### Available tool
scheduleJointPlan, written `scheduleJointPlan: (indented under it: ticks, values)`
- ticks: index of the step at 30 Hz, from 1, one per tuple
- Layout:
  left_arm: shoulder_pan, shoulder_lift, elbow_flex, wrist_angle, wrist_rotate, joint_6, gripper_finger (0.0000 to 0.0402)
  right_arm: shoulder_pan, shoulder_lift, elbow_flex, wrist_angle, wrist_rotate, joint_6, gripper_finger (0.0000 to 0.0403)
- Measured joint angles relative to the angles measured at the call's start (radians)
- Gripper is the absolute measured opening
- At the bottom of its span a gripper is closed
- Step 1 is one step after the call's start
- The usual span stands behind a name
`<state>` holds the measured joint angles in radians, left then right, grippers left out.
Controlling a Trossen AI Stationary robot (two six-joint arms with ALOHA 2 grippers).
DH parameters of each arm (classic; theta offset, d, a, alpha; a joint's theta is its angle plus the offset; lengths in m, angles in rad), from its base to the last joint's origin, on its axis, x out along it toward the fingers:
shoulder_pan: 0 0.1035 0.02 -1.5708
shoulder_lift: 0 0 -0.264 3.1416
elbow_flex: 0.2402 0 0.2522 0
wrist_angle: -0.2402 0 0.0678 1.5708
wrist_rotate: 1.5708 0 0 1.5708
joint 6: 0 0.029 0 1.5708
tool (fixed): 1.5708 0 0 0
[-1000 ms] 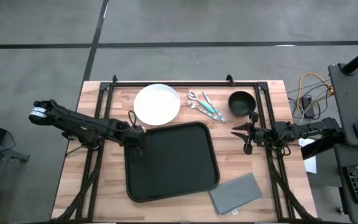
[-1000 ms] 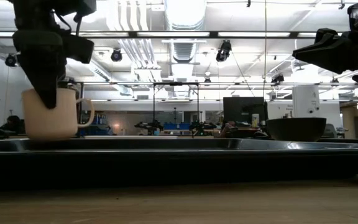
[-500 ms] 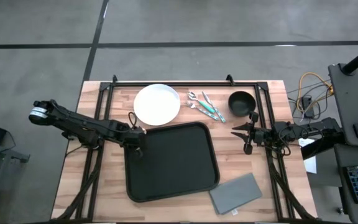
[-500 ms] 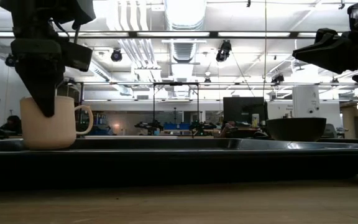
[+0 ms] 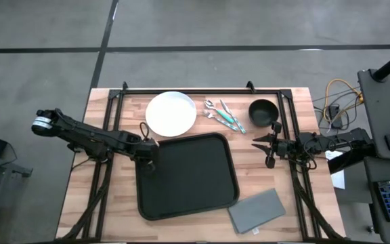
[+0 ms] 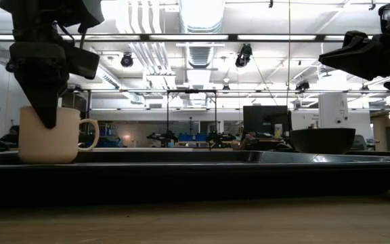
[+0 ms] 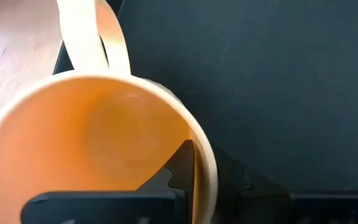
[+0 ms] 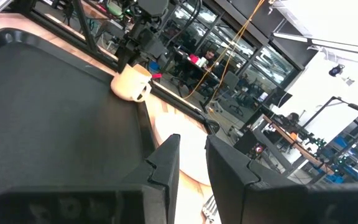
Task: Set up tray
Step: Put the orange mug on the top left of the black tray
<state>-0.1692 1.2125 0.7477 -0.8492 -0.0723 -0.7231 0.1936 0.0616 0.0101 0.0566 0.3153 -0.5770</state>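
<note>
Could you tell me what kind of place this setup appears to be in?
Most likely a robotics lab or open workshop. Bare ceiling ducts and strip lights hang overhead, workbenches with monitors fill the background, and the wooden table carries a metal frame with cables trailing beside it.

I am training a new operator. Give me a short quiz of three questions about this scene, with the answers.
1. True or false: the white plate lies on the tray.
2. What does the left gripper grip? A) bowl B) mug C) napkin
3. Fill in: the right gripper, beside the tray, holds ____.
Key: 1 false, it lies on the table beside the tray; 2 B; 3 nothing.
</note>
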Motion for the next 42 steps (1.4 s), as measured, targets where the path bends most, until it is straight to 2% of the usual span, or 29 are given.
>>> scheduleJointPlan:
  ticks: [21, 35, 42]
  values:
    - [0.001, 0.000, 0.002, 0.000, -0.012, 0.003, 0.0081, 0.000, 0.000, 0.000, 0.000, 0.000, 0.000, 0.0068]
    - [0.001, 0.000, 0.002, 0.000, -0.012, 0.010, 0.0086, 0.000, 0.000, 0.000, 0.000, 0.000, 0.000, 0.0068]
    - [0.001, -0.002, 0.037, -0.001, -0.012, 0.074, 0.0086, 0.000, 0.000, 0.000, 0.000, 0.000, 0.000, 0.0068]
